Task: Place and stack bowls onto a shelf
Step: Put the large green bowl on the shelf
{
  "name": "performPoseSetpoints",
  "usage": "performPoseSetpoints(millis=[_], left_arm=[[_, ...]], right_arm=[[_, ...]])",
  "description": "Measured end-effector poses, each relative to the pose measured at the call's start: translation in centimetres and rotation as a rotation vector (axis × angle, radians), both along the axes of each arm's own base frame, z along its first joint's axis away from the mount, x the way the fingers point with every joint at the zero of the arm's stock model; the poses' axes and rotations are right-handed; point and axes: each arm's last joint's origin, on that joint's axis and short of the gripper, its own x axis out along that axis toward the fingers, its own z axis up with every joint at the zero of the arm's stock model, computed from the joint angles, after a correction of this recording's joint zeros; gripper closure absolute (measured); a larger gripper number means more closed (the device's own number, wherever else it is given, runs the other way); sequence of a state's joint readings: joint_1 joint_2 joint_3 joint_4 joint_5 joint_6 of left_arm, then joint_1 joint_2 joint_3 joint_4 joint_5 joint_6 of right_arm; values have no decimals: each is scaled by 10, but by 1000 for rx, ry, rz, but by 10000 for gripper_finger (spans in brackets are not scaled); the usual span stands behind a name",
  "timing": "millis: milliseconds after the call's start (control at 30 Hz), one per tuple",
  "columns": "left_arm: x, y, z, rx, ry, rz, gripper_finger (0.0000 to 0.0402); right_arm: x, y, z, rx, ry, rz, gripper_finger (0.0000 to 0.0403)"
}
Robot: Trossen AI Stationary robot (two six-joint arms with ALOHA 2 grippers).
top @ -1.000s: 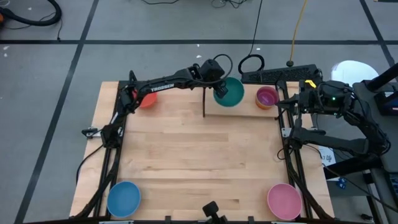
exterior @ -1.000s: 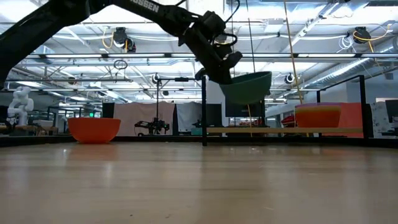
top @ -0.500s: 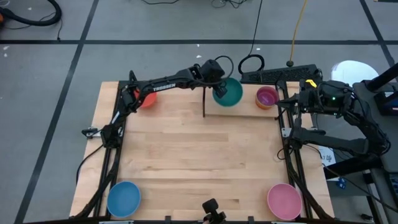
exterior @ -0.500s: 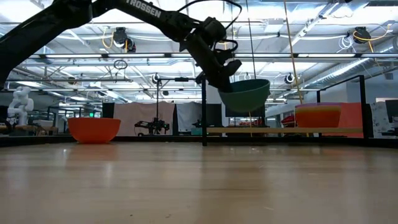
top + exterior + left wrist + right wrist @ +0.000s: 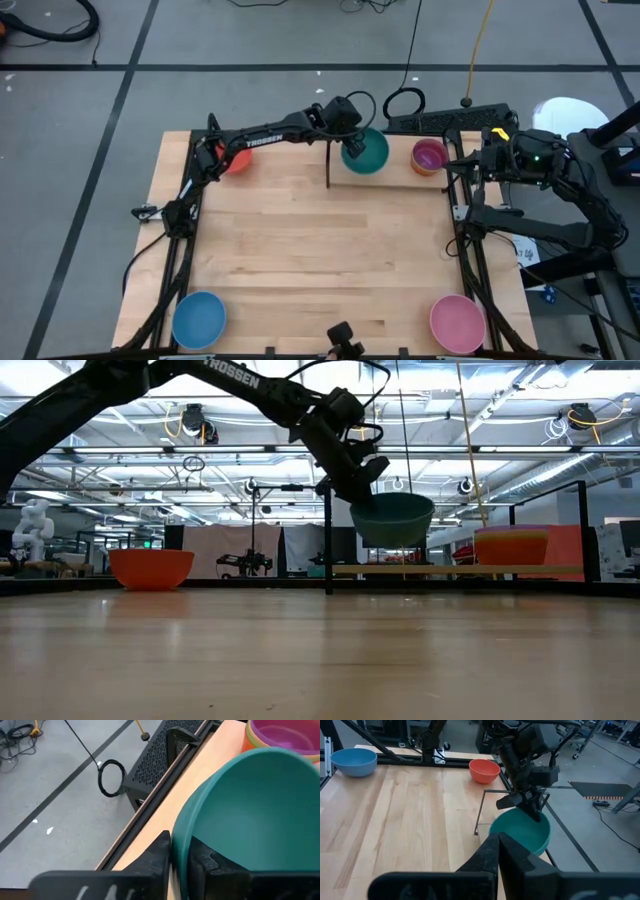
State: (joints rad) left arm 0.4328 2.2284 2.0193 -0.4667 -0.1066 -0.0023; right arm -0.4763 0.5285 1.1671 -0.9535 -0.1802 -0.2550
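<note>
Blue bowl (image 5: 199,319) lower left and pink bowl (image 5: 457,322) lower right sit nearest on the counter (image 5: 320,260). Upper left, red-orange bowl (image 5: 236,158). Top centre, left gripper (image 5: 348,142) fingers start to open on the teal bowl (image 5: 366,150) rim, holding it above the shelf (image 5: 455,569). Stacked small bowls (image 5: 429,156) rest on the shelf, top right. Right gripper (image 5: 492,160) waits at the right edge, fingers pressed together.

The held bowl (image 5: 392,520) hangs above the shelf (image 5: 455,570), beside stacked bowls (image 5: 511,545).

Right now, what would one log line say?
left gripper: starting to open on teal bowl | bowl: above shelf | right gripper: shut, idle at table's right
</note>
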Motion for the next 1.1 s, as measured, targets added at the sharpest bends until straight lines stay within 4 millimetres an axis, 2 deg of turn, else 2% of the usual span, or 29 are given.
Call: performPoseSetpoints(millis=[267, 467, 733, 1100], left_arm=[[2, -5, 0, -3, -3, -12, 321], [3, -4, 1, 3, -16, -10, 320], [8, -3, 9, -14, -126, -21, 320], [4, -5, 3, -67, -72, -18, 320]], right_arm=[[0, 0, 0, 0, 0, 0, 403], [0, 0, 0, 0, 0, 0, 403], [0, 0, 0, 2, 0, 3, 403], [0, 0, 0, 2, 0, 3, 403]])
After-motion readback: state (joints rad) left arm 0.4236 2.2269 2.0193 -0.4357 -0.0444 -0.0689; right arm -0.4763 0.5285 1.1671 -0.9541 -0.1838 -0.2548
